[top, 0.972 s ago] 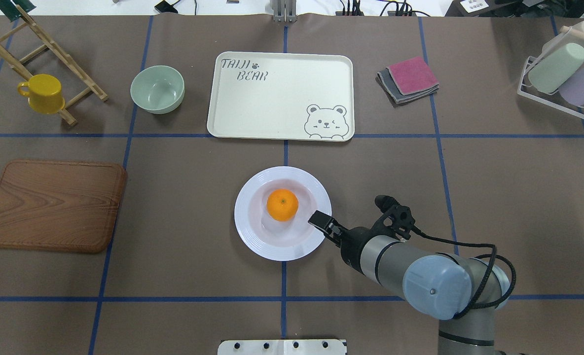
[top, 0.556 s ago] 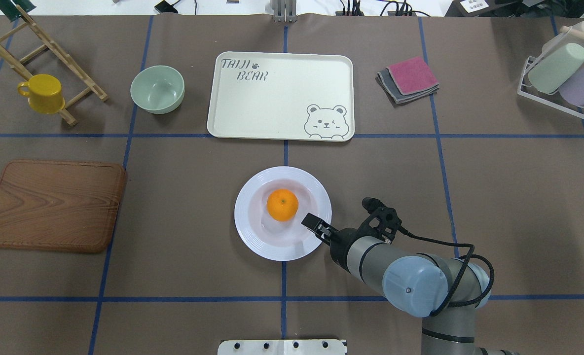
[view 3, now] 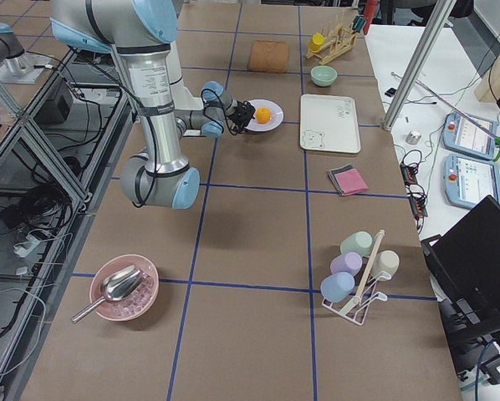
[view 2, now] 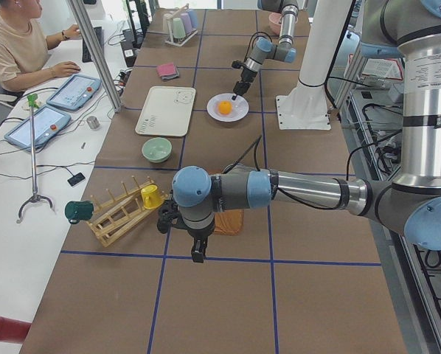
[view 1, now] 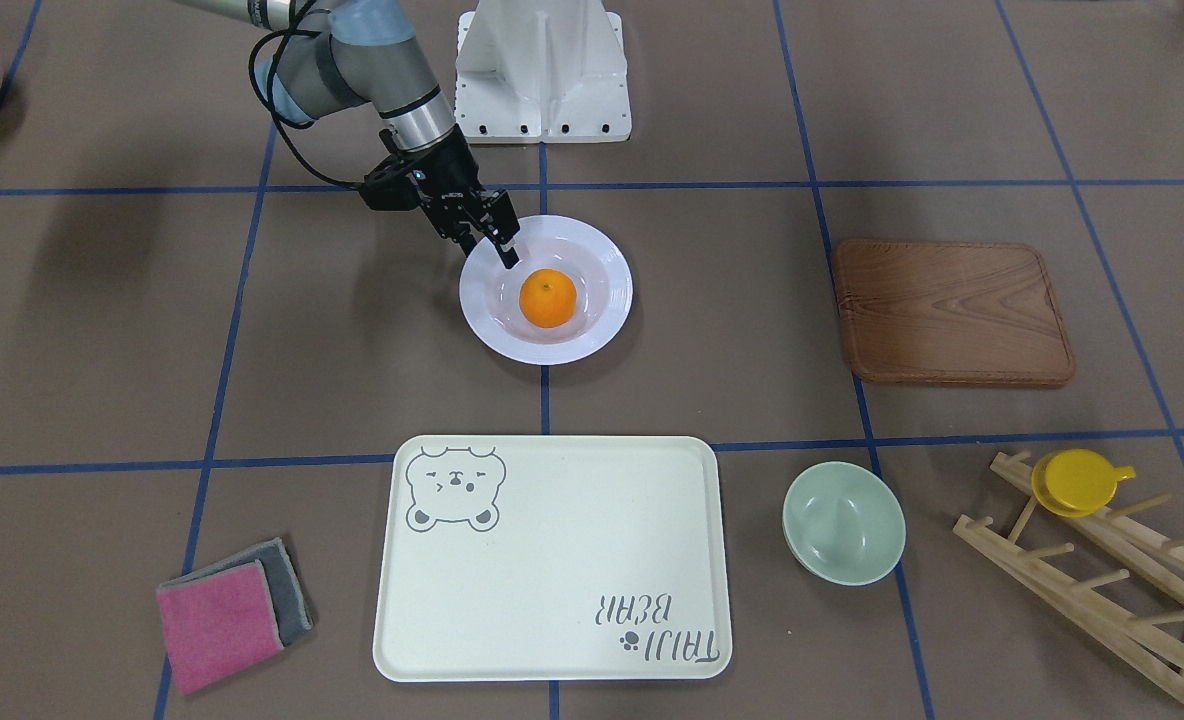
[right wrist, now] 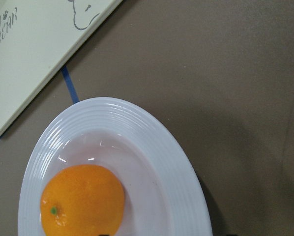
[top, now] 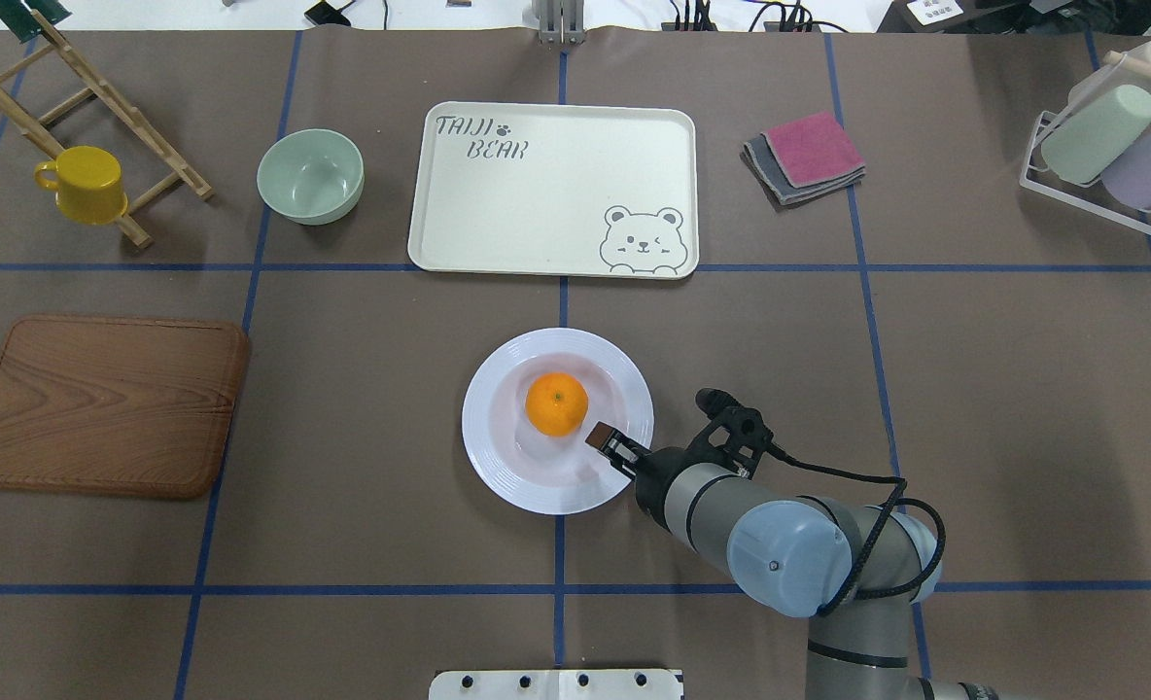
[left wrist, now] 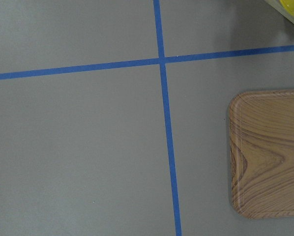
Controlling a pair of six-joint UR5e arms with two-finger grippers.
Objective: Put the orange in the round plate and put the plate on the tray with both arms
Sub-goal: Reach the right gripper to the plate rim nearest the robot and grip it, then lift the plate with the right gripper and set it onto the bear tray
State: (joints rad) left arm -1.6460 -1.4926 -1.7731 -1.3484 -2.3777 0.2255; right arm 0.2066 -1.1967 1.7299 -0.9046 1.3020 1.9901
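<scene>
The orange [top: 556,404] lies in the sunken centre of the round plate [top: 498,467], at the table's middle. The cream tray [top: 537,209] sits beyond the plate with nothing on it. My right gripper [top: 614,449] is open at the plate's near-right rim, one fingertip [view 1: 508,259] over the inside of the plate close to the orange [view 1: 548,298]. In the right wrist view the orange [right wrist: 83,200] and the plate [right wrist: 176,172] are at the lower left. My left gripper [view 2: 198,254] hangs over bare table near the wooden board [left wrist: 267,152]; I cannot tell if it is open or shut.
A pale green bowl [top: 310,176] stands left of the tray, folded pink and grey cloths [top: 806,156] right of it. A yellow cup [top: 85,184] hangs on a wooden rack at far left. Pastel cups [top: 1115,146] fill a rack at far right. A person [view 2: 21,44] sits beside the table.
My right gripper has moved left and in over the plate's rim, closer to the orange. Orange, plate and tray have not moved.
</scene>
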